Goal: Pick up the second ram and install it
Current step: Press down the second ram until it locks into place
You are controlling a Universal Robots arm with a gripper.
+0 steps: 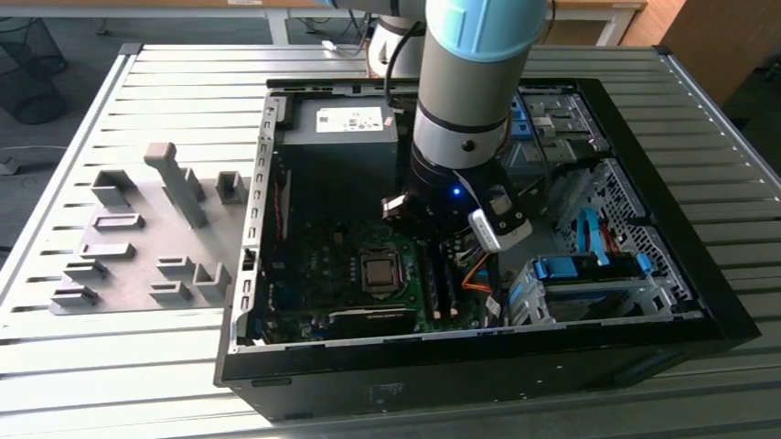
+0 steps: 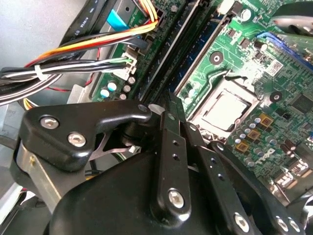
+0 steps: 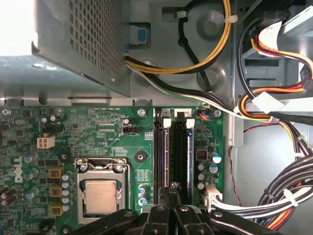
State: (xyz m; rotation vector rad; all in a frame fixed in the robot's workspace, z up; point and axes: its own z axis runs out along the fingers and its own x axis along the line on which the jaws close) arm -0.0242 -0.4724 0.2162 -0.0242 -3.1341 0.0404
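In the exterior view, a grey tray [image 1: 134,247] of moulded grey blocks lies on a slatted metal table [image 1: 73,366] at the exterior view's left. Beside it an open computer case [image 1: 488,366] lies on its side. One robot arm [image 1: 470,101] reaches down into its middle, over the green motherboard [image 1: 317,274]. The power supply [image 1: 342,123] at the far end carries one white label, its print too small to read. Bright-blue drive latches [image 1: 586,267] sit at the exterior view's right.

The wrist views show detail that the arm hides from outside. In the first wrist view there is one silver processor [image 3: 100,196] in its socket, then the memory slots with two white end clips [image 3: 167,122], then bundles of yellow, orange, black and white cables [image 3: 274,107]. The board's small white lettering is too fine to read.

The second ram [image 3: 179,156] appears as a long, thin dark strip seen edge-on, standing in the slots beside the processor. The gripper [image 3: 173,192] is at one end of it, its black fingers [image 2: 168,127] drawn nearly together right over the strip. Whether they pinch the stick or only press on it cannot be told.

The second wrist view adds an orange and yellow cable [image 2: 98,41] and one blue tab [image 2: 116,18].
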